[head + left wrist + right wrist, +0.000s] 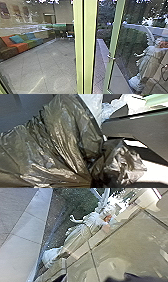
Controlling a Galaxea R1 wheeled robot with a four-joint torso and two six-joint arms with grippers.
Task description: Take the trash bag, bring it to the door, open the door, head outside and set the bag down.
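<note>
The dark, translucent trash bag (62, 139) shows large in the left wrist view, creased and gathered to a tight neck. At that neck my left gripper (96, 177) is shut on the plastic. In the head view, a glass door with a pale green stile (115, 32) stands right of a thick yellow-green post; its metal handle (111, 57) sits partway up. Pavement shows between post and stile; I cannot tell whether glass lies there. Dark parts of my right gripper (125, 277) edge into the right wrist view, near glass.
A white statue shows at the right, seen in or through the glass. Left of the post (86, 47), beyond glass or mirrored in it, are a tiled floor (47, 62) and a colourful bench (20, 46). Dark green bushes (132, 37) stand outside.
</note>
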